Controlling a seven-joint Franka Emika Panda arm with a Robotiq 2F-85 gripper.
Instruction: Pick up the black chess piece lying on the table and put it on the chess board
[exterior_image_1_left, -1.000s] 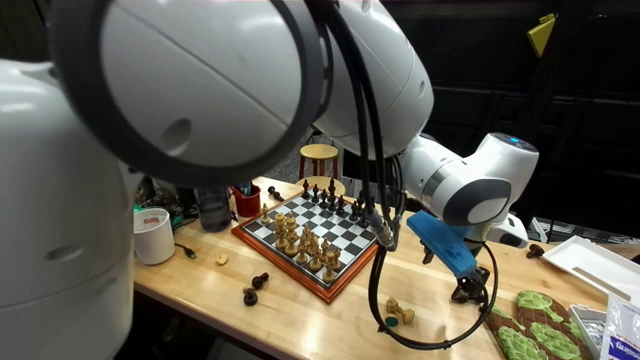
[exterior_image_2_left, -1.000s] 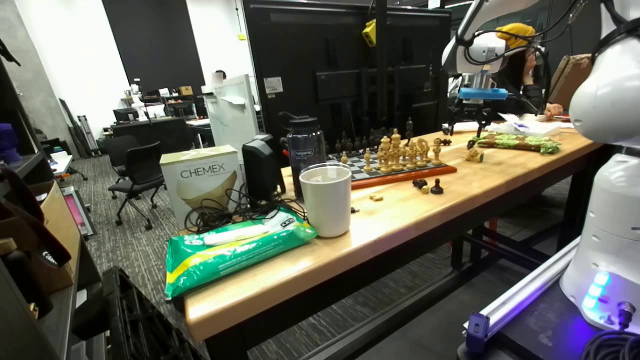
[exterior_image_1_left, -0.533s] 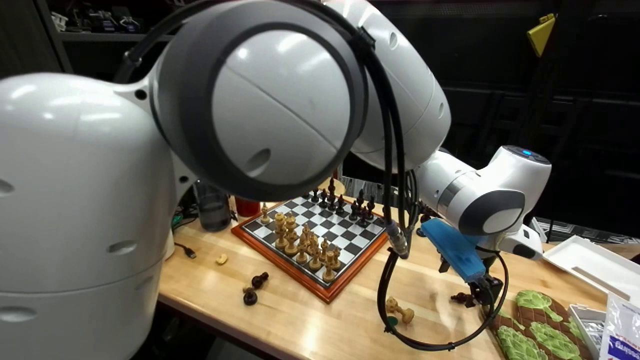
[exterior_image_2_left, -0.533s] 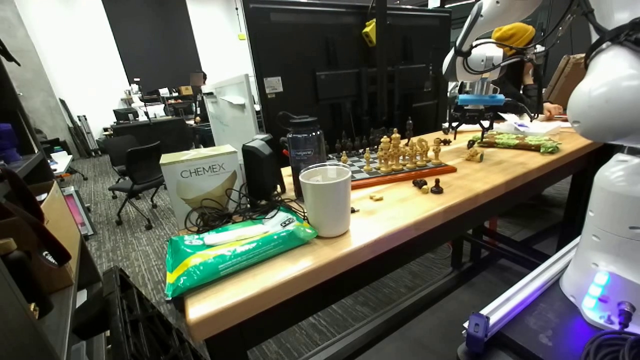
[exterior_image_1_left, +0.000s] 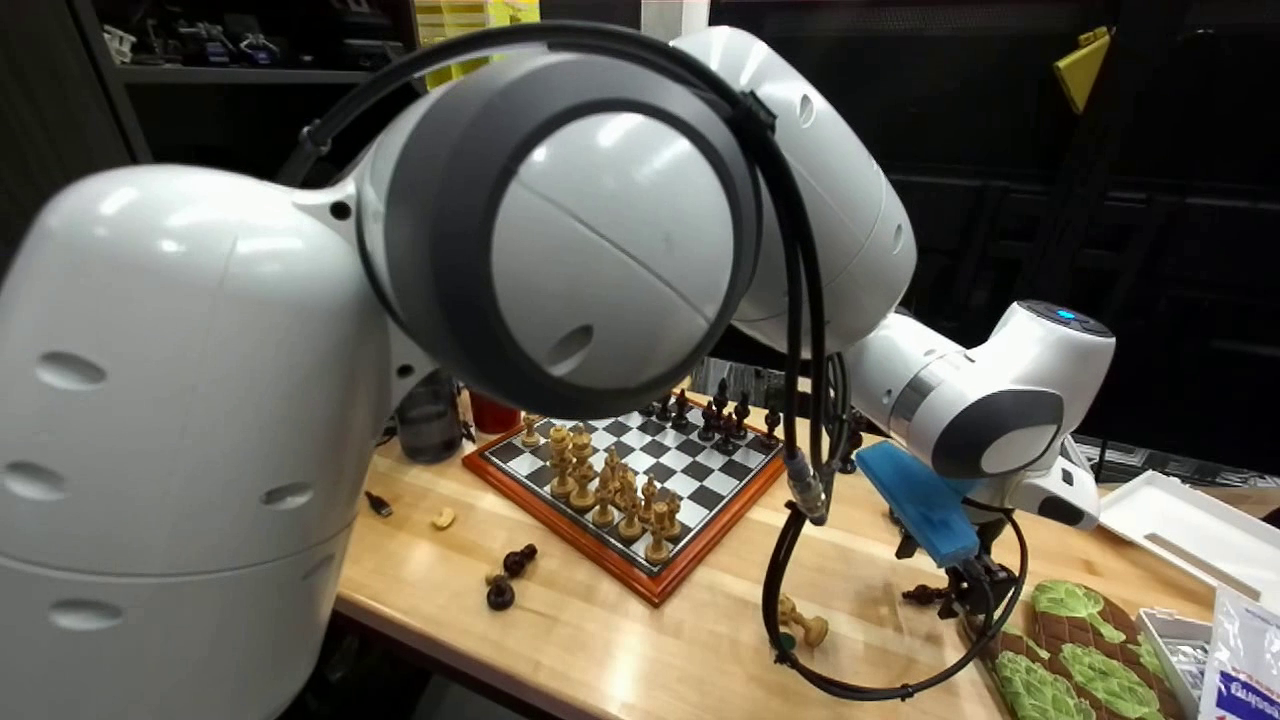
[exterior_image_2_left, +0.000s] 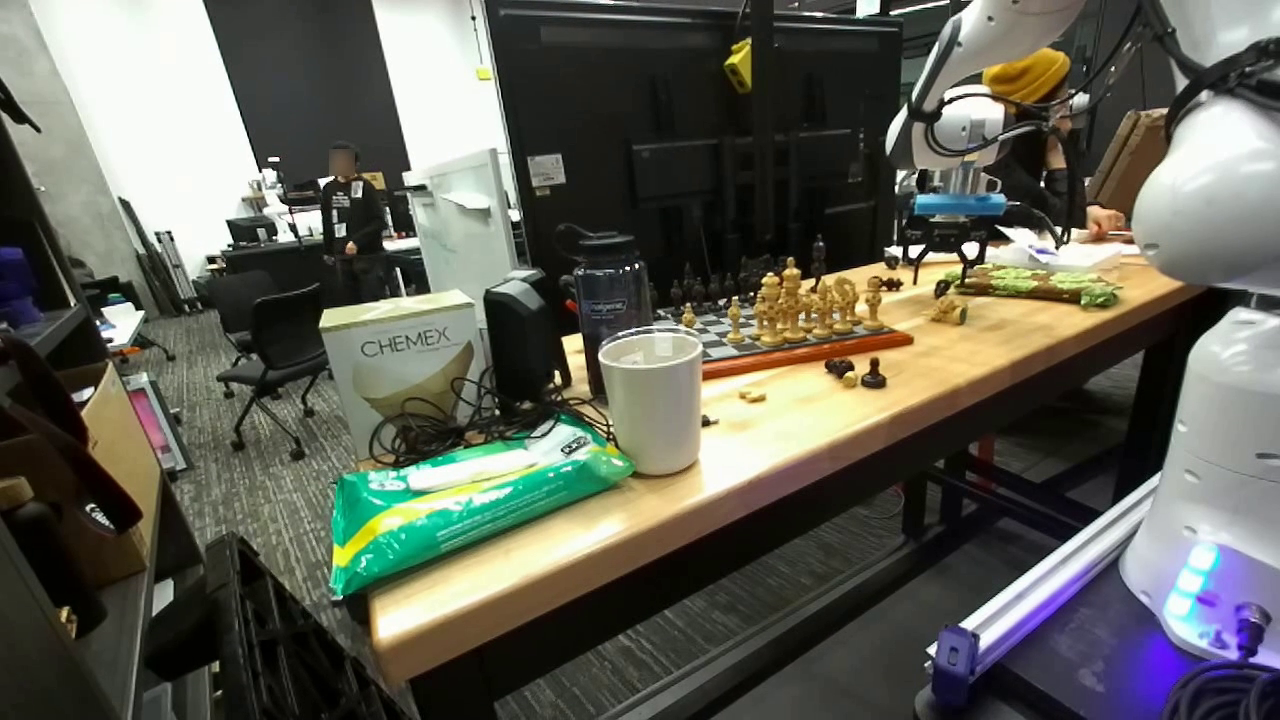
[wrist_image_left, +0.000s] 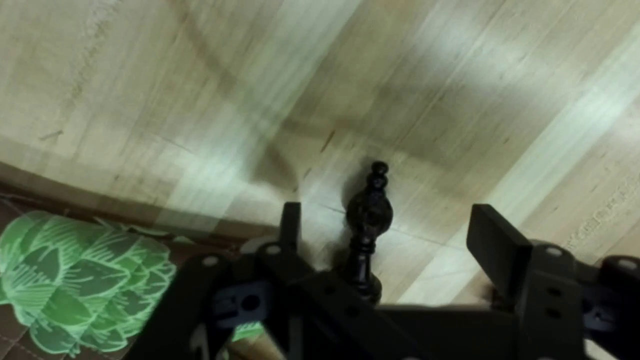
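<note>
Black and glossy, the chess piece (wrist_image_left: 370, 217) lies on the desk (exterior_image_1_left: 700, 630), framed in the wrist view by the parted claw (wrist_image_left: 385, 212); a leaf-patterned cloth (wrist_image_left: 90, 285) lies nearby, fallen pale pieces (exterior_image_1_left: 814, 629) nearer the chess board (exterior_image_1_left: 690, 468).

wrist view: black piece (wrist_image_left: 367, 231), base partly behind tool (wrist_image_left: 385, 220) | exterior view: board (exterior_image_1_left: 690, 470), far corner behind arm (exterior_image_1_left: 615, 250)

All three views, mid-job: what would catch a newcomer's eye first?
Probably the white robot arm, looming large in an exterior view and hiding part of the chess board. The bright blue block above the gripper also stands out in both exterior views. In the wrist view, the black chess piece lies on the pale tabletop, showing between the gripper's open jaws.
</note>
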